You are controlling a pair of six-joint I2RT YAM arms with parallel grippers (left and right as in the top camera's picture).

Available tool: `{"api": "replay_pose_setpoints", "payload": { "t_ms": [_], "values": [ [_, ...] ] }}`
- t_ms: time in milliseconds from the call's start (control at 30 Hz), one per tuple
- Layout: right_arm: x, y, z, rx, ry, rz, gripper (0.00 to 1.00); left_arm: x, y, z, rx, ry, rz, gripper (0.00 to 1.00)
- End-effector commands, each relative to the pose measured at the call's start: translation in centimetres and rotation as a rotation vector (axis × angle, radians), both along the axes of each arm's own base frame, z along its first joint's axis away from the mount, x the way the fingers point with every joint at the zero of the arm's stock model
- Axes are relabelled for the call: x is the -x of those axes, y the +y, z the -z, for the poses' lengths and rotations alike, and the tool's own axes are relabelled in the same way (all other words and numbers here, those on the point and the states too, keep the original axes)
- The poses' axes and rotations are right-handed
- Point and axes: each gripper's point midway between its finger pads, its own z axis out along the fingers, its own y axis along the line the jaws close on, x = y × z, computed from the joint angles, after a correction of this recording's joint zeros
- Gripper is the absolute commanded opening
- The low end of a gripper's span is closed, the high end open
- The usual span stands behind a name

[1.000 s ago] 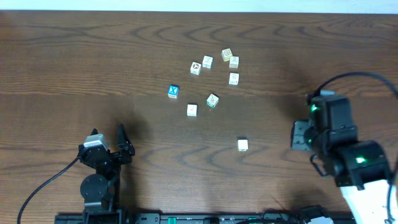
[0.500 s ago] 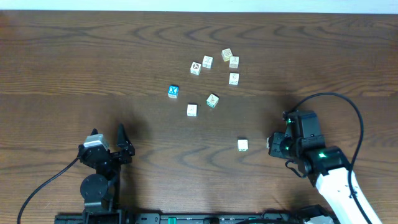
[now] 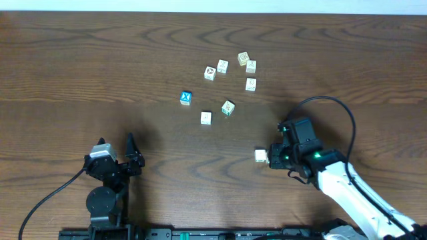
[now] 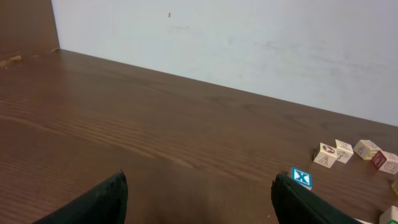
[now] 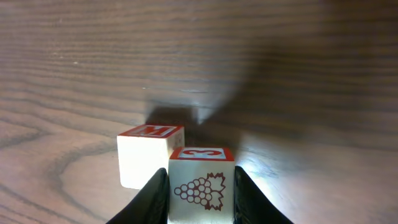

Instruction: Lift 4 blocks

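Observation:
My right gripper [image 5: 200, 179] is shut on a cream block [image 5: 202, 193] with a red "3" on top and red grapes on its face. It sits low over the table, right next to a lone cream block [image 5: 146, 158] with a red "M" on top; whether the two touch is unclear. From overhead, that lone block [image 3: 260, 155] lies just left of the right gripper [image 3: 272, 157], which hides the held block. Several more cream blocks [image 3: 228, 107] are scattered at the upper middle. My left gripper [image 3: 116, 144] is open and empty at the lower left, far from every block.
A blue-faced "X" cube [image 3: 186, 98] lies left of the cluster and also shows by the left gripper's right finger [image 4: 301, 177]. The right arm's cable [image 3: 333, 107] arcs above it. A pale wall [image 4: 249, 43] runs along the table's far edge.
The right arm has come down and moved left from the right edge to the lone block, carrying its held block. The left arm has not moved.

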Motion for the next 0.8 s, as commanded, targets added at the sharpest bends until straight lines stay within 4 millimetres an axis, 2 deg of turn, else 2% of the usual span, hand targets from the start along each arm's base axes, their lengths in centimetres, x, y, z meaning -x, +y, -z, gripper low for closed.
{"api": "replay_pose_setpoints", "payload": {
  "t_ms": [0,333,567,767],
  "values": [
    [0.4,0.7,0.7,0.006,0.016,-0.027,0.23,0.2,0.3,1.7,-0.002,0.059,-0.020,0.74],
    [-0.1,0.6,0.9,0.019,0.002,-0.022,0.24,0.2,0.3,1.7,-0.002,0.059,-0.020,0.74],
    [-0.9,0.8,0.6,0.013,-0.035,-0.018,0.28,0.2,0.3,1.7,-0.002,0.059,-0.020,0.74],
    [-0.9,0.8,0.6,0.014,-0.034,-0.018,0.33,0.2,0.3,1.7,-0.002,0.059,-0.020,0.74]
  ]
}}
